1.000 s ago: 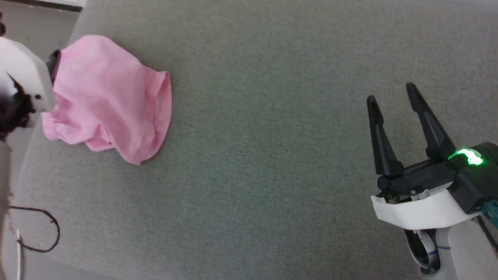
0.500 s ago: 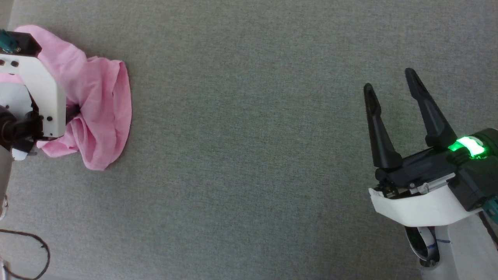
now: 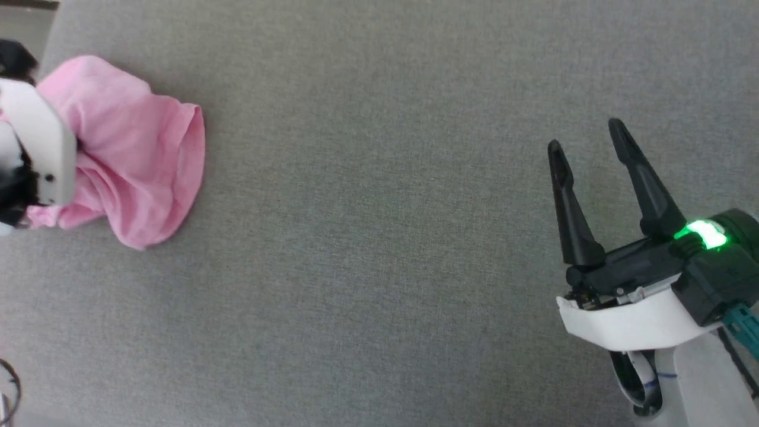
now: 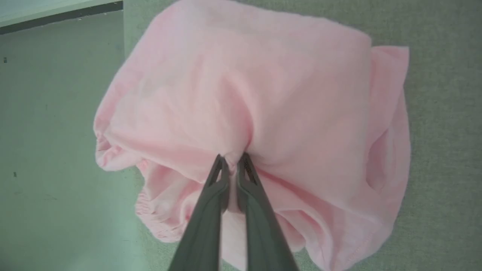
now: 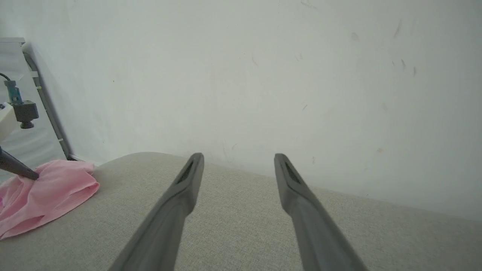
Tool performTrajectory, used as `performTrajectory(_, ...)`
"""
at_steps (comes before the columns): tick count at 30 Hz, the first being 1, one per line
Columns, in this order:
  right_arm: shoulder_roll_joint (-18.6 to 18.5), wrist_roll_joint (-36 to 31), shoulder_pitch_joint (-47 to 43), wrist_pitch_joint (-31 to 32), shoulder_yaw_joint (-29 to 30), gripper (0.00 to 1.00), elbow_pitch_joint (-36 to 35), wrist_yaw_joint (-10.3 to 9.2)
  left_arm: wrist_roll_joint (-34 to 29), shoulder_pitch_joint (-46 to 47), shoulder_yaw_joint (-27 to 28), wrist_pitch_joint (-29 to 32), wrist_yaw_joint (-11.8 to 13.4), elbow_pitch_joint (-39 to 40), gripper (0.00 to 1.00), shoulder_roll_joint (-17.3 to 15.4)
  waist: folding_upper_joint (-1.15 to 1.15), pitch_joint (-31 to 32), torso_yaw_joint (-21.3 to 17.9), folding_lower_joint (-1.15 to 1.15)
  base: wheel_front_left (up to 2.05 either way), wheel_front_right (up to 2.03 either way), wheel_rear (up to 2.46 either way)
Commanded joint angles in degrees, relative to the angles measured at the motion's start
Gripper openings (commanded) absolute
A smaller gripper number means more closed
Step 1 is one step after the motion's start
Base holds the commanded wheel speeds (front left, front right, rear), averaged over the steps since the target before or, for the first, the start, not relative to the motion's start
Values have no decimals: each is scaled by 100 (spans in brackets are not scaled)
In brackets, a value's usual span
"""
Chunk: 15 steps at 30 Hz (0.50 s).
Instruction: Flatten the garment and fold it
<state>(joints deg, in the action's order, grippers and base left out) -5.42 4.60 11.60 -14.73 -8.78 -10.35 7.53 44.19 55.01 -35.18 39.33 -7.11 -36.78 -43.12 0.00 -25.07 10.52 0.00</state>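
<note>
Pink thin cloth: the garment (image 4: 286,94) sits bunched at the far left corner of the grey-covered table (image 3: 379,267). Judging by the left wrist view, part of it hangs past the edge over the floor (image 4: 56,131). Left gripper (image 4: 232,160): jaws clenched on a pinch of the upper layer near the middle of the heap, with the fabric drawn into a ridge running straight ahead of the tips. The gathered waistband (image 4: 150,222) lies close in, below and to the left of these jaws, and a stitched leg hem (image 4: 399,124) lies out to their right. Right gripper (image 3: 586,135): jaws released and spread wide, nothing between them, over bare table. From the right jaws the garment lies far to the left and slightly ahead, well apart, with open table between. It shows no clear long axis while crumpled. Judgement: only the left arm is within reach. Flattening needs a second hold, and the hem side faces the right jaws. That edge is the likely target once the right arm crosses over or the left arm drags the heap inward. Risk: the pinch may lift the top layer only.
</note>
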Motion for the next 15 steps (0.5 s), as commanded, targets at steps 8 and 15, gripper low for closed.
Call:
performTrajectory(8, 128, 29, -380, -27, 74, 100, 89, -4, -57, 589, -386, -450, -37, 1051, 0, -419, 0, 924, 29, 0, 0, 0, 0)
performTrajectory(15, 211, 51, -491, -27, 73, 100, 87, -4, 29, 1124, -941, -633, -37, 2057, 0, -218, 0, 1196, -356, 0, 0, 0, 0)
